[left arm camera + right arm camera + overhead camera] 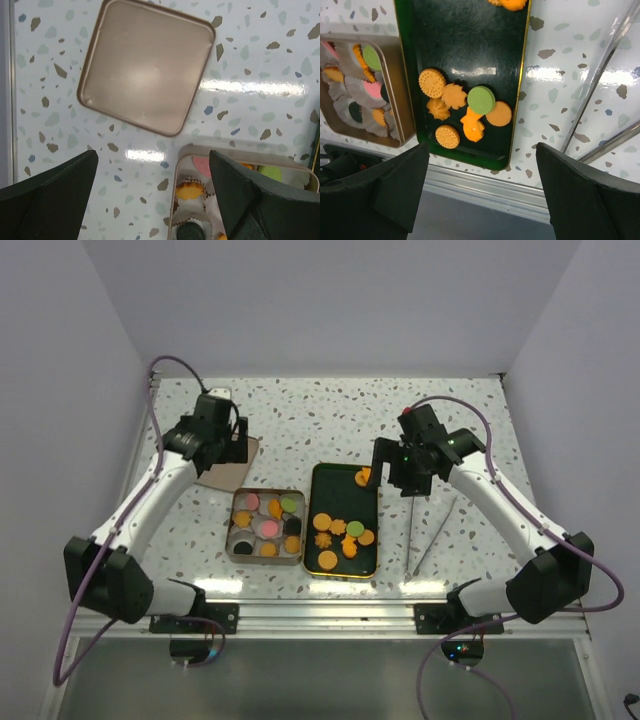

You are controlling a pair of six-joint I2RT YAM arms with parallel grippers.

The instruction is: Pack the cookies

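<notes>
Loose cookies lie on a dark green tray (345, 485): orange rounds and flower shapes (338, 530) and one green round (481, 99). One orange cookie (363, 477) sits alone at the tray's far end. A tan tin (236, 502) left of the tray holds several cookies in white paper cups, orange, pink, green and dark. My right gripper (386, 468) (482, 147) is open and empty above the tray's far right side. My left gripper (232, 447) (152, 156) is open and empty above the tin's far left corner (181, 152).
The tin's tan lid (222, 468) (145, 65) lies flat beyond the tin, under the left arm. Metal tongs (428, 532) (600, 75) lie on the speckled table right of the tray. The table's metal front rail (485, 190) runs close below the tray.
</notes>
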